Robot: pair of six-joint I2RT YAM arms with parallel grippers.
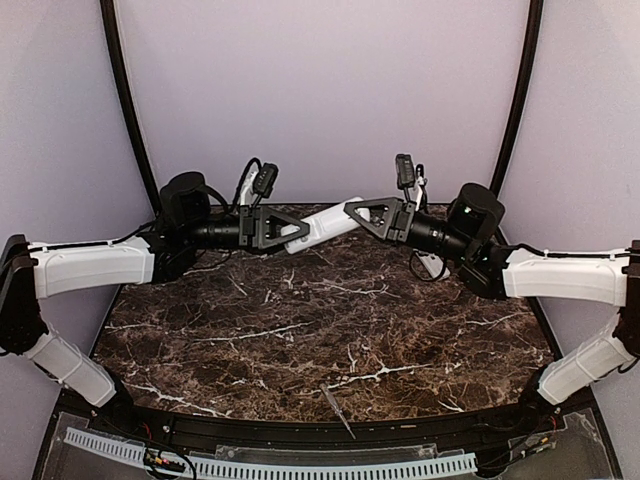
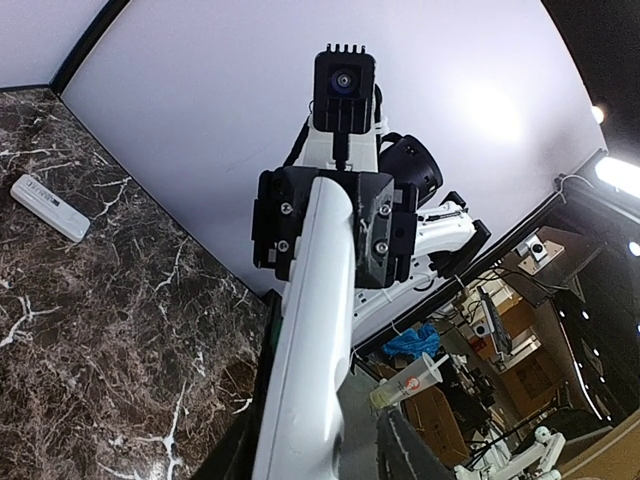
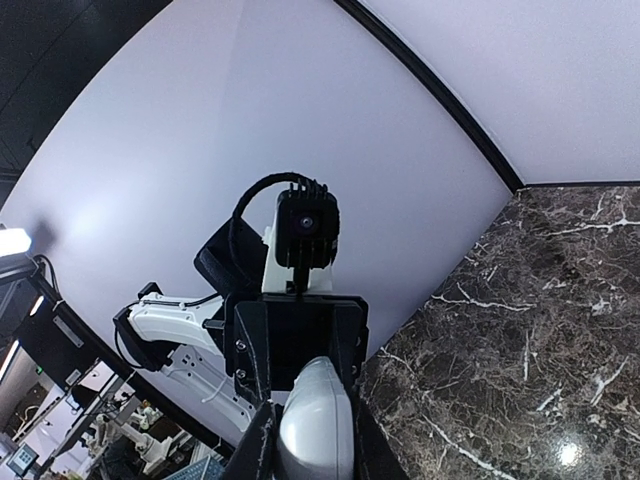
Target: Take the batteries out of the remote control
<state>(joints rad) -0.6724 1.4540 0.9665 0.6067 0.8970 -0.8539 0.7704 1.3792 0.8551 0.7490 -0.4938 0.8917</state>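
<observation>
We saw the left pincer [image 1: 288, 234] closing on and the right pincer [image 1: 354, 210] pinching the white remote control [image 1: 322, 224] at twelve o'clock

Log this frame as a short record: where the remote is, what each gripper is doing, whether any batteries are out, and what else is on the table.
remote: white remote, held in the air over the far side of the table
left gripper: closing on one end of the remote
right gripper: shut on the other end
batteries: none visible
other items: thin grey rod near the front edge; small white flat piece lying on the table
</observation>
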